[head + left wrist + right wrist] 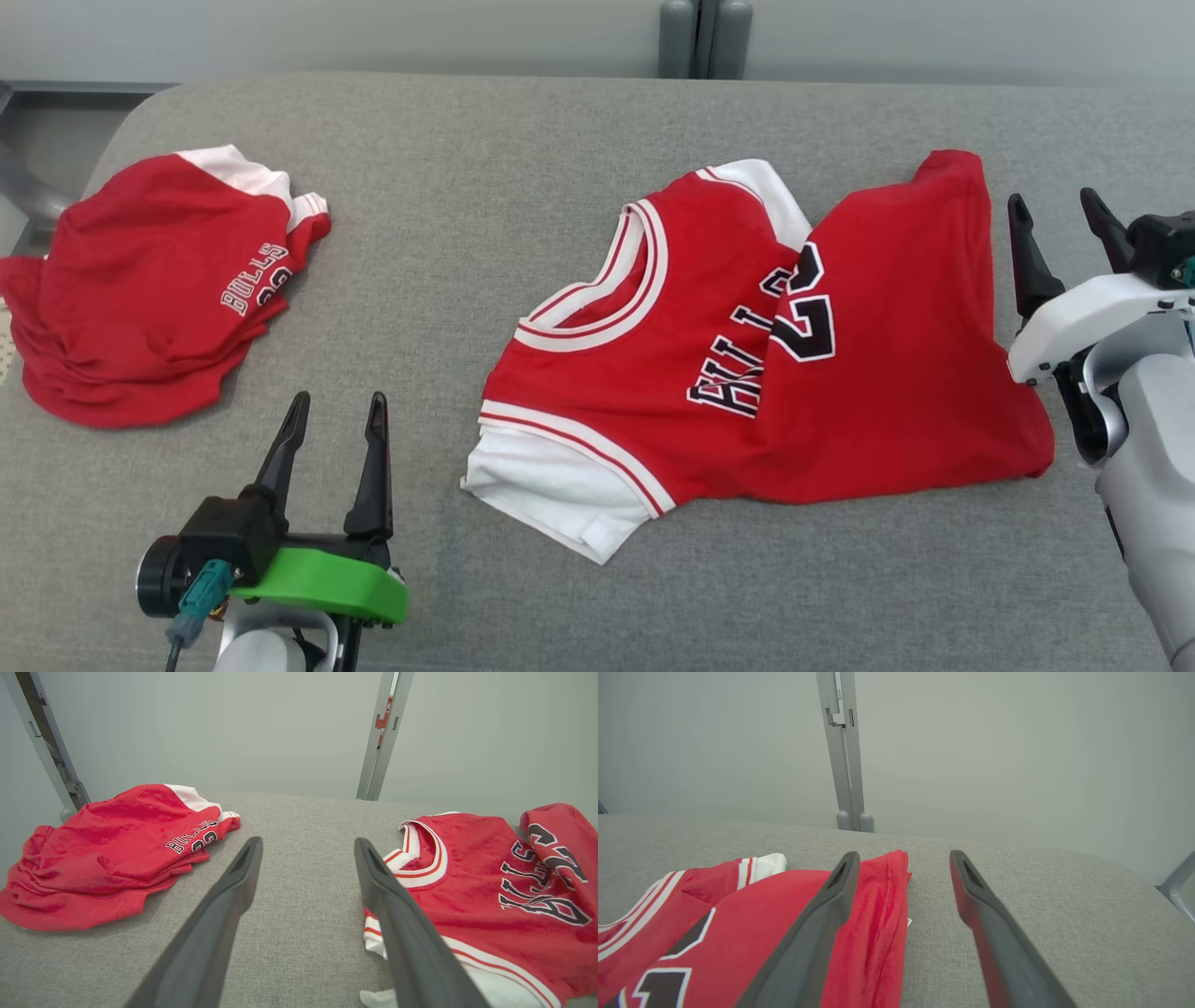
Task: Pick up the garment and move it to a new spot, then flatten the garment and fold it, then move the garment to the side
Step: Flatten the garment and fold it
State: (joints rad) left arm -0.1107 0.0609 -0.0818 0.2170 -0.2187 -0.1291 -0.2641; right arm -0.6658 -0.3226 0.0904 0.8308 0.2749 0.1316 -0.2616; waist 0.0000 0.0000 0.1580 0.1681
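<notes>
The garment (pixel 766 345), a red jersey with white trim and black lettering, lies on the grey surface (pixel 523 187), its right part folded over the chest. My right gripper (pixel 1055 210) stands open just off the jersey's right edge with nothing between its fingers. In the right wrist view the fingers (pixel 817 933) rise above the folded red hem (pixel 878 914). My left gripper (pixel 336 411) is open at the lower left, clear of the cloth. Between its fingers (pixel 406 933) in the left wrist view lies bare grey surface, with the jersey (pixel 486 896) to the right.
A second red garment (pixel 159 280), bunched and printed with small lettering, lies at the far left; it shows in the left wrist view as a red heap (pixel 112 849). A grey post (pixel 705 37) stands behind the surface's far edge.
</notes>
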